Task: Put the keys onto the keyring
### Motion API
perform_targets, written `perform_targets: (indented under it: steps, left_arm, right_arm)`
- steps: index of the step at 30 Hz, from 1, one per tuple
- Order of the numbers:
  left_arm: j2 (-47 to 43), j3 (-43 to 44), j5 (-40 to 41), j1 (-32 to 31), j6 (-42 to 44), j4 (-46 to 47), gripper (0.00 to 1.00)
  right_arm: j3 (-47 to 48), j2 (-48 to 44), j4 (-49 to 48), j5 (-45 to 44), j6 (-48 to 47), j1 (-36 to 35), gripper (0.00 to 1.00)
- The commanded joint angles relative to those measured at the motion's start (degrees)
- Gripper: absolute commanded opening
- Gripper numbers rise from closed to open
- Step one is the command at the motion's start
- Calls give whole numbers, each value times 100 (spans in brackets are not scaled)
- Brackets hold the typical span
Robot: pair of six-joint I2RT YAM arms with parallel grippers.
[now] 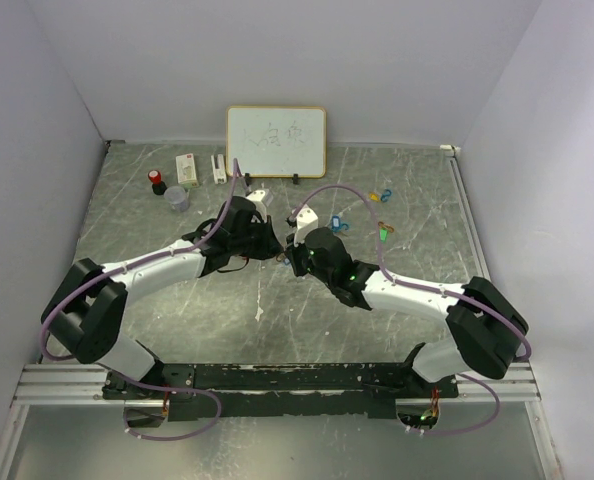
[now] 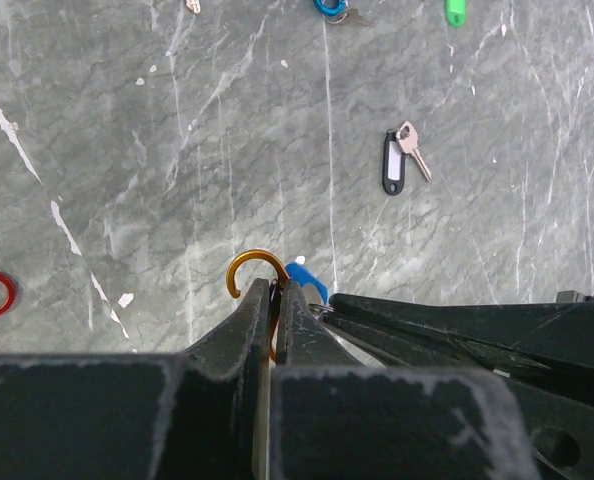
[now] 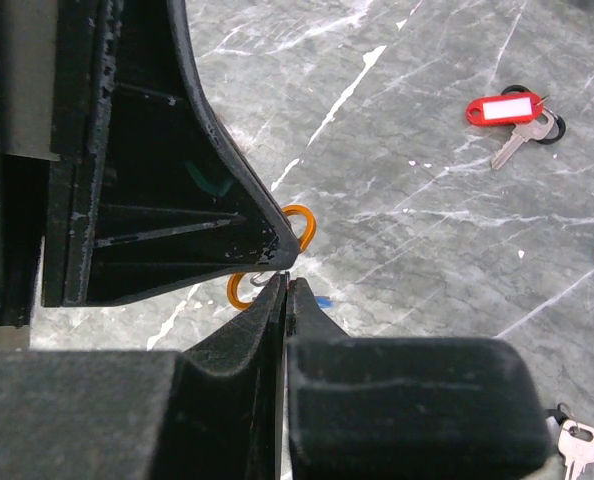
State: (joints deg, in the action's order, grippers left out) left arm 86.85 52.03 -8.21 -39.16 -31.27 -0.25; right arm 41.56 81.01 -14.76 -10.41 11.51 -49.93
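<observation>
While my left end effector (image 2: 274, 287) is clamped on the orange keyring (image 2: 249, 258) and my right end effector (image 3: 285, 282) pinches what looks like the blue key (image 2: 305, 278) just at its tips, I judge that key light, stiff and slippery, best held by its flat tag.

a robot lab test cell, plain white walls (image 1: 37, 150) boxing in a grey marble-look table (image 1: 217, 325), two white and black robot arms (image 1: 162, 268) bolted to a metal rail (image 1: 57, 385) at its near edge, purple cables (image 1: 349, 190), a small whiteboard (image 1: 276, 140) propped at the far edge
</observation>
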Motion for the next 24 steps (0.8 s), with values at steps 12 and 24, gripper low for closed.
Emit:
perform_targets:
  steps: [12,24]
  left_arm:
    - [67,261,34,-43,77,107,7]
    - [84,297,64,-54,84,99,7]
  right_arm:
    - [-56,-180,-147,262,-58,3,0]
    - [-141,-225,-159,347,-52,5,0]
